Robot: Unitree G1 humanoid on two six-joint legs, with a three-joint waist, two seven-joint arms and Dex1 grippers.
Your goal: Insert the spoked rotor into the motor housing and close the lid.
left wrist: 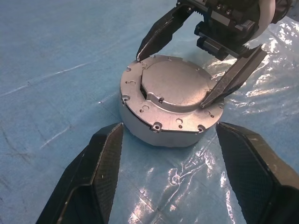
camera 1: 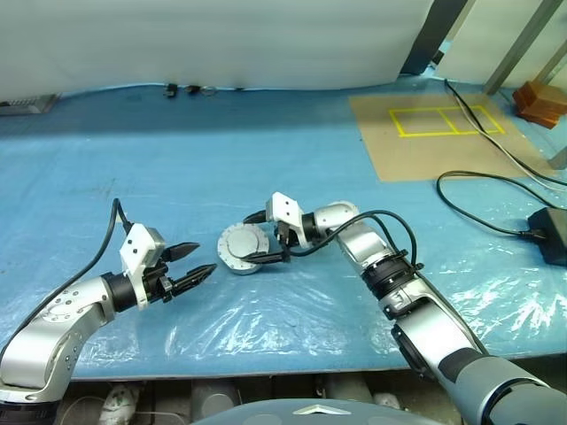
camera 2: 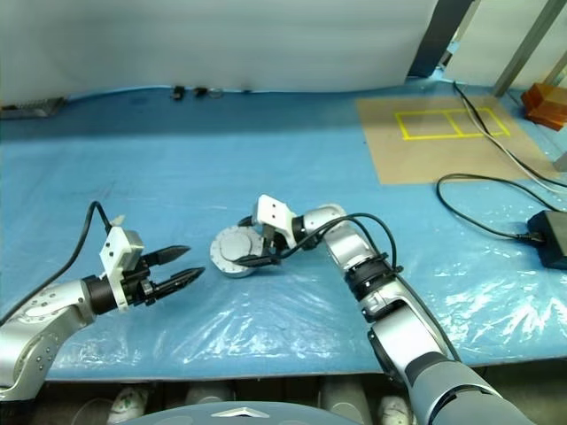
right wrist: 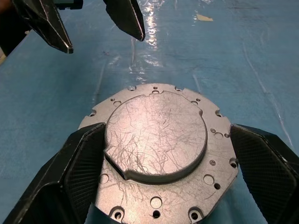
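The motor housing [left wrist: 140, 127] stands on the blue table a little ahead of me. The lid [camera 1: 235, 243] lies flat on top of it, plain gray face with the raised centre upward. The spoked rotor is hidden. My right gripper [camera 1: 245, 239] reaches in from the right and is open, one finger on each side of the lid [right wrist: 156, 135], and one fingertip [left wrist: 208, 100] rests at its edge. To the left of the housing my left gripper [camera 1: 207, 258] is open and empty, pointing at the housing with a small gap between them.
Crinkled clear film [camera 1: 266, 319] covers the blue table near its front edge. At the back right lies a cardboard sheet [camera 1: 434, 133] with yellow tape marks. Black cables [camera 1: 478, 208] and a black adapter [camera 1: 551, 232] lie at the right. A wooden block [camera 1: 540, 102] sits far right.
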